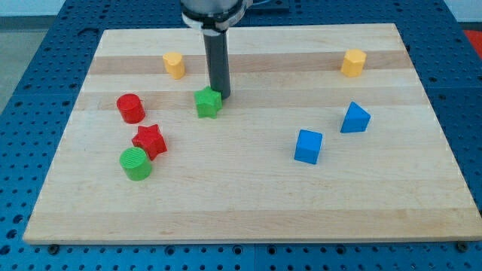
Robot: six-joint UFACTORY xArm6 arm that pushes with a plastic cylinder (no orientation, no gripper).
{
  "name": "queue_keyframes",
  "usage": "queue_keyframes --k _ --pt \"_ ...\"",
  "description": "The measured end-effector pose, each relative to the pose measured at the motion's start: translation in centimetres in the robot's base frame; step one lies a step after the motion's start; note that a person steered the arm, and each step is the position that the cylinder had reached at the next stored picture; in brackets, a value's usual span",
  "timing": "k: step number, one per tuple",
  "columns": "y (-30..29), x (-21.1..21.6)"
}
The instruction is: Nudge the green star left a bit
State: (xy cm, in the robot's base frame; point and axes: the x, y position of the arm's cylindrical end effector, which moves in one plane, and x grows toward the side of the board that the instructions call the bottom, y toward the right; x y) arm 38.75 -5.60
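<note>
The green star (208,103) lies on the wooden board (248,196), left of the middle and toward the view's top. My tip (223,96) is at the star's upper right edge, touching it or very nearly so. The dark rod rises straight up from there to the view's top.
A red cylinder (130,108), a red star (149,141) and a green cylinder (136,163) sit at the view's left. A yellow block (174,65) is up left of the star, another yellow block (353,62) at upper right. A blue cube (308,146) and a blue wedge (355,118) sit right.
</note>
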Motion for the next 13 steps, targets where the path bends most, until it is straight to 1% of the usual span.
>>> queue_keyframes --k 1,2,3,4,5,6,8,10,13 --pt "-1.6 2.9" --pt "-1.1 4.4" --pt "3.3 4.4" --pt "5.1 5.6" --pt "3.9 7.8" --pt "1.5 8.4" --pt "0.0 8.2" --pt "-0.4 7.0" --pt "-2.5 7.0"
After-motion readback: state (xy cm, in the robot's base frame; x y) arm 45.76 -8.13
